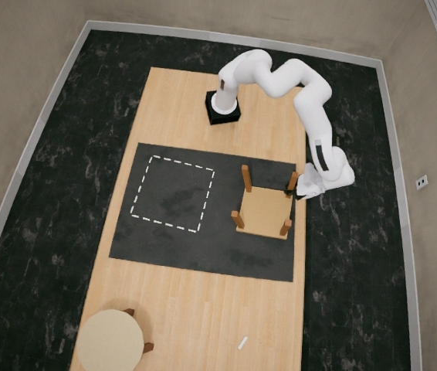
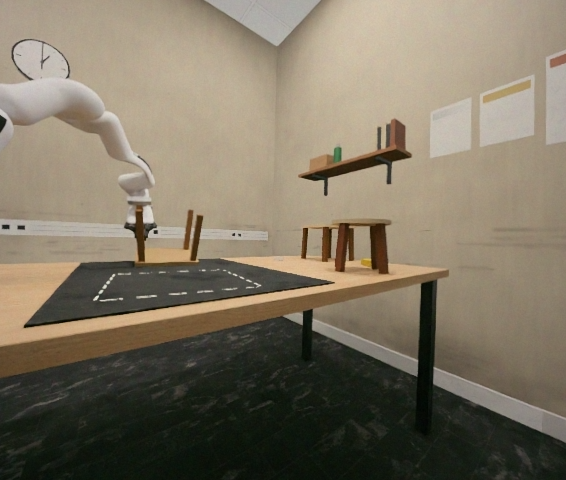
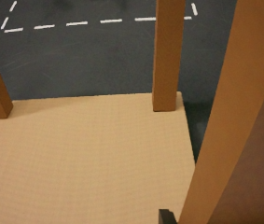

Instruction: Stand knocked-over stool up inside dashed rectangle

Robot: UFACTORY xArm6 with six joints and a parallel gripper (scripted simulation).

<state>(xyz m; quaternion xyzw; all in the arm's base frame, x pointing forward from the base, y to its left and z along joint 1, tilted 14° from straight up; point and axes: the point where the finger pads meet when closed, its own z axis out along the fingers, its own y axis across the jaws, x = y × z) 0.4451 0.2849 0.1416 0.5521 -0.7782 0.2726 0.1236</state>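
Overhead, low side, close wrist views.

Soft, even light is falling across my table (image 1: 218,303) (image 2: 252,304); the round stool (image 1: 110,339) (image 2: 361,222) is casting a faint shadow. My top view is looking sharp.

Three stools show: one upturned stool (image 1: 266,211) (image 2: 167,255) (image 3: 90,163) and two upright stools (image 1: 110,339) (image 2: 361,222), only one of the upright pair visible from the top. The upturned one has four wooden legs (image 1: 246,178) (image 2: 139,235) (image 3: 168,56). There is one surface (image 1: 194,287) (image 2: 407,273), one dark mat (image 1: 211,247) (image 2: 293,281) (image 3: 76,65), one dashed rectangle (image 1: 187,164) (image 2: 146,296) (image 3: 111,21), one robot arm (image 1: 314,115) (image 2: 56,100), one small white stick (image 1: 242,342), one yellow item (image 2: 367,262), one clock (image 2: 40,59), three wall sheets (image 2: 506,111) and one shelf (image 2: 355,162) with two brackets (image 2: 388,173) and one green bottle (image 2: 337,153).
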